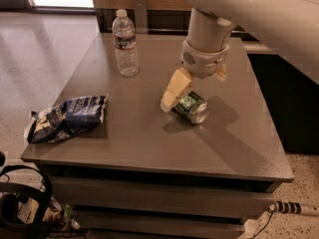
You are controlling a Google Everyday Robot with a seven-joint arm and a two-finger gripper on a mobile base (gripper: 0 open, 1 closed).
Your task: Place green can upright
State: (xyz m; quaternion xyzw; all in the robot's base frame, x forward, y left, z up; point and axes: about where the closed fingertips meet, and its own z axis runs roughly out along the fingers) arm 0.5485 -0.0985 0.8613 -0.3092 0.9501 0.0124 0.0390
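One green can (191, 107) lies on its side on the table (124, 143), the tool (193, 91) spread wide over it, holding nothing. Light, thin-walled and slick, it likely rolls and dents; best pinched gently across its curved body, clear of the rims.

Cannot read the markings on the green can (191, 107): too blurred. Cannot see its end at 10 o'clock, behind the near finger (174, 89) of the gripper (193, 91), low over the table's (149, 143) centre, fingers spread. Only glimpse the far finger (220, 73), at 2 o'clock of the can, mostly behind the wrist. Lose the arm (269, 19) past the top and right edges. Cannot make out the print on the bag (67, 118) at 9 o'clock.
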